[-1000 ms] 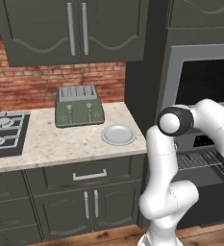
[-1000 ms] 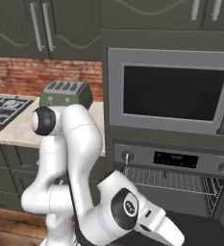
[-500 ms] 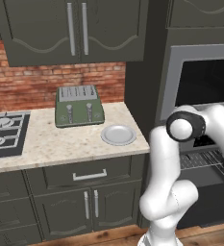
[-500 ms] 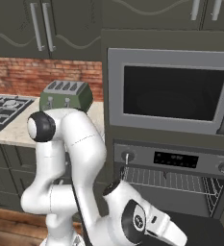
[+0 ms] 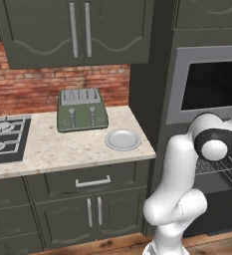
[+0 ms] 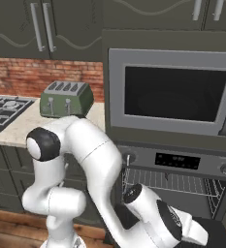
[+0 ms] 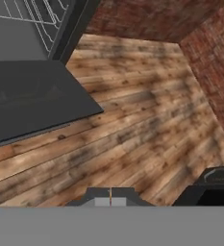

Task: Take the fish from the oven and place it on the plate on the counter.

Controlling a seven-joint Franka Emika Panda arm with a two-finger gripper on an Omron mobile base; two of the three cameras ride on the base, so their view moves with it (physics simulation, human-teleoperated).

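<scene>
The oven (image 6: 175, 186) stands open, wire racks showing; the fish cannot be made out. The empty plate (image 5: 122, 140) sits on the counter (image 5: 62, 149) beside the green toaster (image 5: 81, 109). The fingers (image 7: 110, 197) are clenched on nothing, over the wood floor (image 7: 147, 129) beside the lowered oven door (image 7: 31, 98).

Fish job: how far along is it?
Done: the oven door is down, wire racks exposed. In hand: nothing; the fingers are shut and empty, pointing at the wooden floor beside the door. Left: no fish is visible yet, so find and grasp it, then carry it to the bare plate on the counter.
</scene>
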